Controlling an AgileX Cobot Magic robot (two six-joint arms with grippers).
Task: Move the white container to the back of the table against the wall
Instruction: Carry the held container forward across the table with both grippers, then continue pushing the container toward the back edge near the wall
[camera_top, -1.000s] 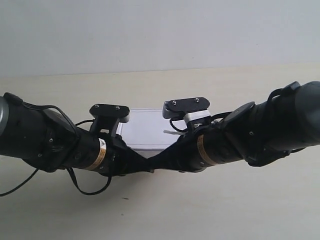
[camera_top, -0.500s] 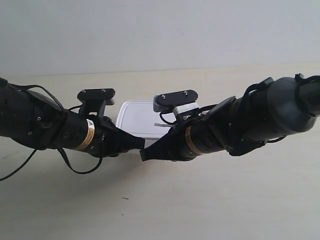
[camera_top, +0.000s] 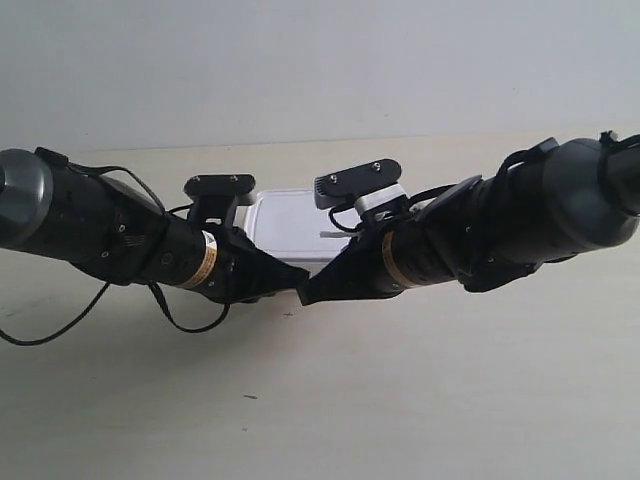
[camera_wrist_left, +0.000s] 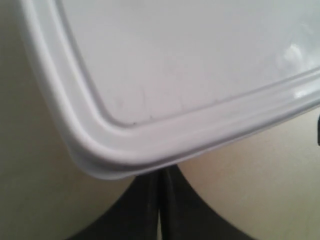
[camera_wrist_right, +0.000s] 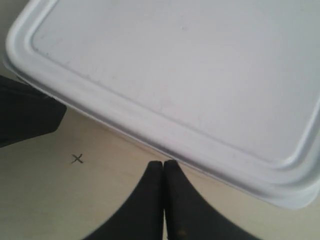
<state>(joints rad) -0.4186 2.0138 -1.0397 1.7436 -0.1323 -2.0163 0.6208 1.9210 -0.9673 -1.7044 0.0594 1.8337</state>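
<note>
On my feed the container (camera_top: 293, 232) sits flat on the table (camera_top: 420, 400) with its lid on. The wall (camera_top: 320, 70) is beyond it, and a strip of bare tabletop shows between the two, so it is not against the wall. Both arms reach in from the side of the container away from the wall. The tip of the gripper at the exterior view's left (camera_top: 292, 281) and the tip of the gripper at the exterior view's right (camera_top: 304, 294) almost meet just in front of the container's near side. From the left wrist, the left gripper (camera_wrist_left: 160, 185) has its jaws pressed together with nothing between them. Its tips run in under the rim at a rounded corner of the container (camera_wrist_left: 190, 75). From the right wrist, the right gripper (camera_wrist_right: 163, 172) is likewise closed on nothing, and its tips come right up to the long edge of the container (camera_wrist_right: 190, 85). I cannot tell whether they touch it. Beside that edge there is a small x mark (camera_wrist_right: 77, 159) on the tabletop. The other arm's dark fingers (camera_wrist_right: 25, 117) lie just past the mark, by the container's corner.
</note>
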